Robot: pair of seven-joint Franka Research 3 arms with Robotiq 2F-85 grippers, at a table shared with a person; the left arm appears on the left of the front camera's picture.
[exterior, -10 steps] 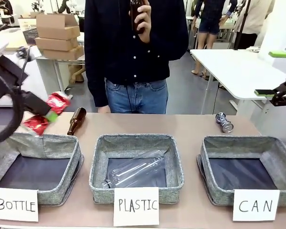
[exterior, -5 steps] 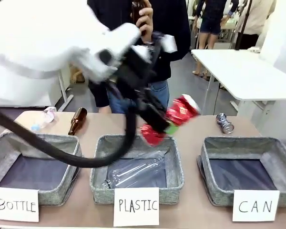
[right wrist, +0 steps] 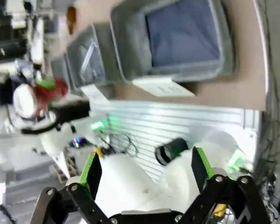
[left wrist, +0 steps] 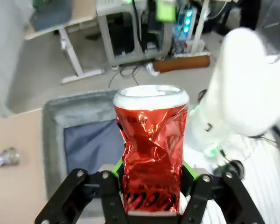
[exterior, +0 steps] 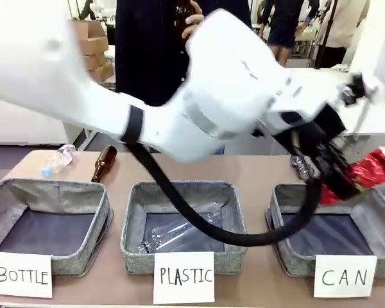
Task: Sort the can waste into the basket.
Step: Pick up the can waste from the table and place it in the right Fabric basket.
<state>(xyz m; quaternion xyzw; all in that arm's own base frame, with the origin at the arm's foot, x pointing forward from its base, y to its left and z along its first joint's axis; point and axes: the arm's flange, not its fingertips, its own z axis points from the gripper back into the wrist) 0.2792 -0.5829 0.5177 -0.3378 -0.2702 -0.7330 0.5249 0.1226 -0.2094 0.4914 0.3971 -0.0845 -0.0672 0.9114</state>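
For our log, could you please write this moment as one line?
left gripper shut on red can | at CAN basket | right gripper open

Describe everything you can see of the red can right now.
The red can is dented, shiny metal with a silver top rim and dark print near its base. The left hand clamps its lower part, top pointing away from the hand. It hangs in the air above the right side of the CAN basket, touching nothing else.

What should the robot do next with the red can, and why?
Probably carry it inward, over the middle of the CAN basket, before letting go: the left end effector grips the red can above that basket's far right corner, so a drop there might miss.
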